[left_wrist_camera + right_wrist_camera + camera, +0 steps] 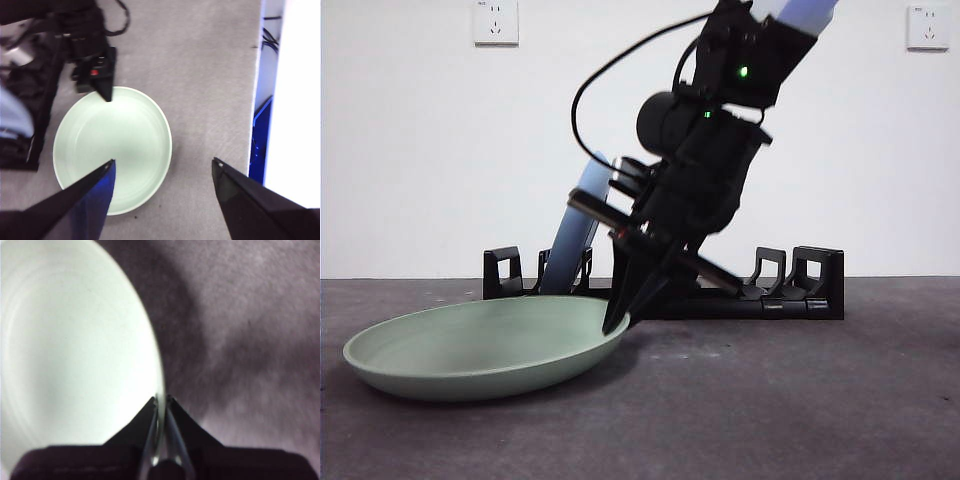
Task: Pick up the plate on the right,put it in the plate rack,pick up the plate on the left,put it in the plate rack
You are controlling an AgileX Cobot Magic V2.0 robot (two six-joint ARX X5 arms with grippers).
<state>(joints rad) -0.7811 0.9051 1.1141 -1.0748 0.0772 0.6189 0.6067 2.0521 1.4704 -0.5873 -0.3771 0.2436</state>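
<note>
The right gripper (620, 322) is clamped on the rim of the green plate (485, 345), with the plate rack (800, 290) directly behind it; the left gripper (162, 172) hovers above, jaws apart.

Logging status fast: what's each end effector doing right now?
Left end effector: open, holding nothing, above the green plate.
Right end effector: closed on the green plate's rim.

The front camera sat low, level across the grey worktop (800, 400); both wrist cameras looked down onto the same round pale-green plate (480, 350), the right one closest.
</note>
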